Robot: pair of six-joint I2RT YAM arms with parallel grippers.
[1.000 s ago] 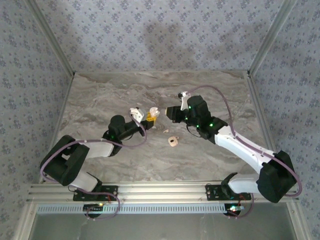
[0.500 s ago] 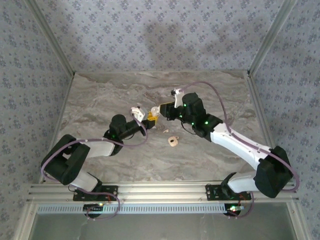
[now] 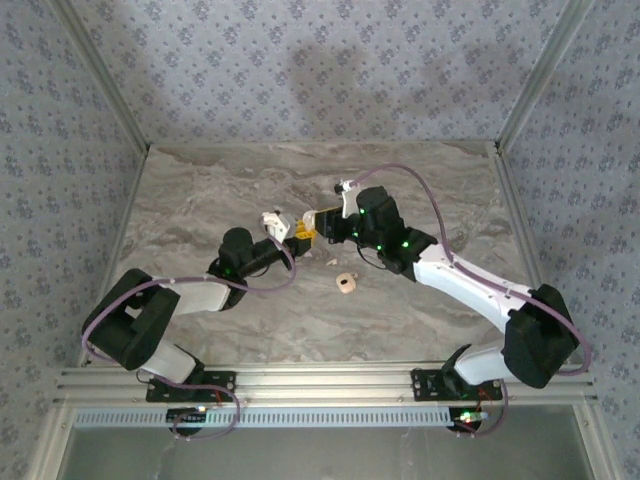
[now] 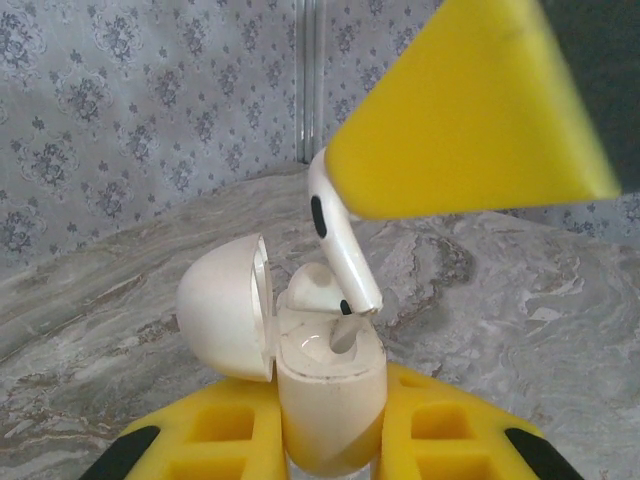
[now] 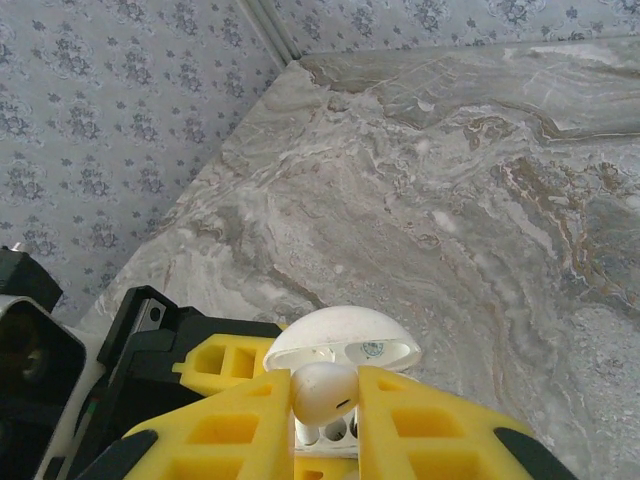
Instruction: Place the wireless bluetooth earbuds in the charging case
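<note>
Yellow fingers of the left tool (image 4: pixel 332 445) are clenched on the open charging case (image 4: pixel 330 395), held upright over the marble surface (image 5: pixel 480 200). The right tool (image 5: pixel 322 405) grasps 1 white earbud (image 4: pixel 338 245), tilted, its stem tip at the case's right-hand socket.

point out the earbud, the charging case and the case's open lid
earbud (image 4: pixel 343 252): left wrist view, on its white stem
charging case (image 4: pixel 330 400): left wrist view, on the front of its body
lid (image 4: pixel 222 308): left wrist view, on its rounded outer shell
</note>
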